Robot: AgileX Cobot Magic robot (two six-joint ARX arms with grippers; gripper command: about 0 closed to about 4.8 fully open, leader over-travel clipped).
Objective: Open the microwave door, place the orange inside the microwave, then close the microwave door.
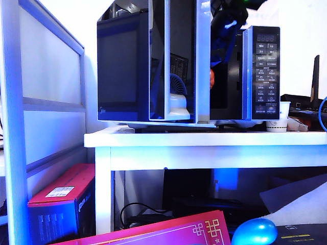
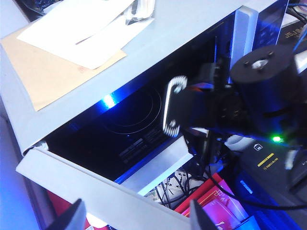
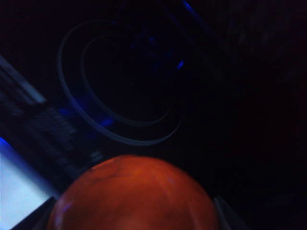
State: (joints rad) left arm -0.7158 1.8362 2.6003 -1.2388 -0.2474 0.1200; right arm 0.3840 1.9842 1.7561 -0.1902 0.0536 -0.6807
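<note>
The microwave point(image 1: 194, 66) stands on the table point(image 1: 204, 139), its door point(image 1: 153, 61) swung open to the left of the cavity and its button panel point(image 1: 266, 71) to the right. The right gripper point(image 3: 136, 218) reaches into the cavity with the orange point(image 3: 134, 196) between its fingers, over the turntable point(image 3: 120, 81). The left gripper point(image 2: 136, 215) hangs above the door's top edge, outside the microwave.

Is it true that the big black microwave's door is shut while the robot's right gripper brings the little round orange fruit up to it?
Not quite. The glossy black microwave door is swung open, not shut, as the exterior view shows. The rest holds: the right gripper has the small round orange between its fingers at the big black microwave, over its round glass turntable. The left gripper hangs open above the door.
</note>
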